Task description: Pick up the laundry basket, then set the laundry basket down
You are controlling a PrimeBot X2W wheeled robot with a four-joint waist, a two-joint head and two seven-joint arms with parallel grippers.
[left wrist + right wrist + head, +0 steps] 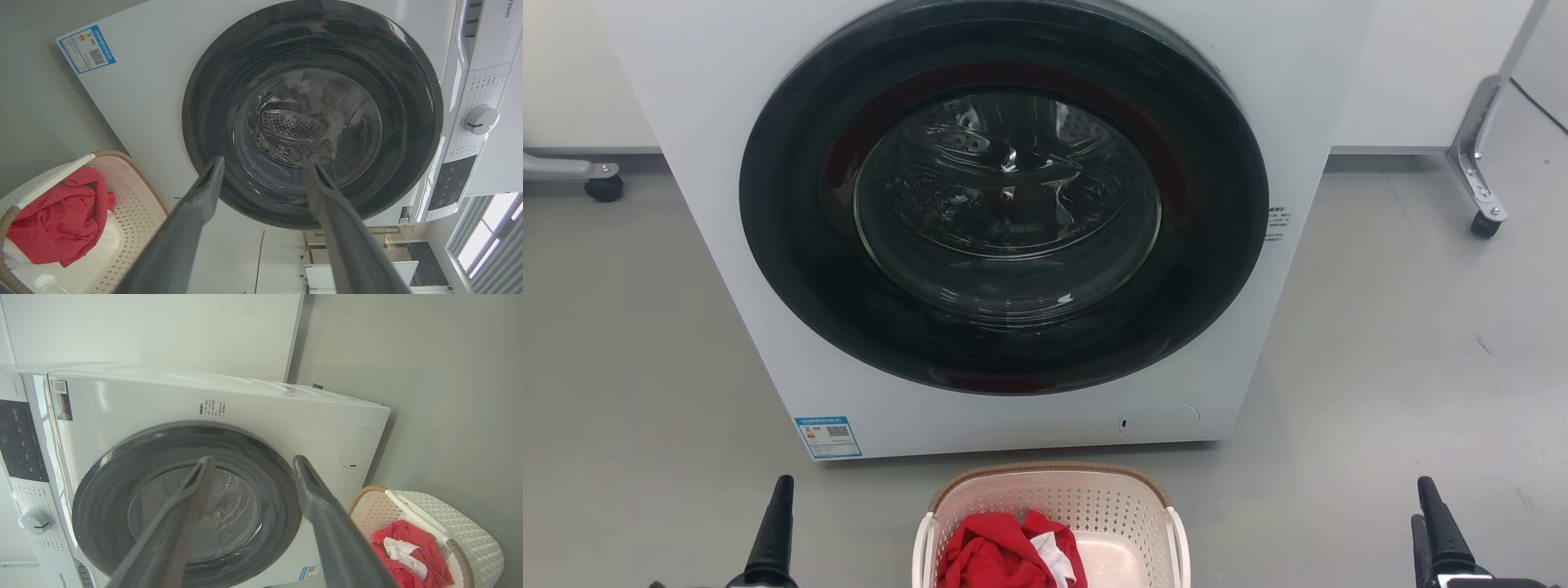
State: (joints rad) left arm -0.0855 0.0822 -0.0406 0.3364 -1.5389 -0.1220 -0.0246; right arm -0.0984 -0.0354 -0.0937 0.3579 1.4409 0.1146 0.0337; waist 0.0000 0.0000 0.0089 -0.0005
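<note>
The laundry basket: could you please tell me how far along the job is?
Nothing looks done: the basket rests on the floor before the washer. In hand: left gripper and right gripper hang open, clear of its handles. Remaining: grasp, lift, set down.

We see a cream perforated plastic laundry basket (1094, 505) with brown woven-look rim, soft crumpled red cloth (987, 557), a smooth glossy white washing machine front (980, 421), its round dark glass door (1006, 196) shiny with reflections, a matt grey floor (1405, 343).
</note>
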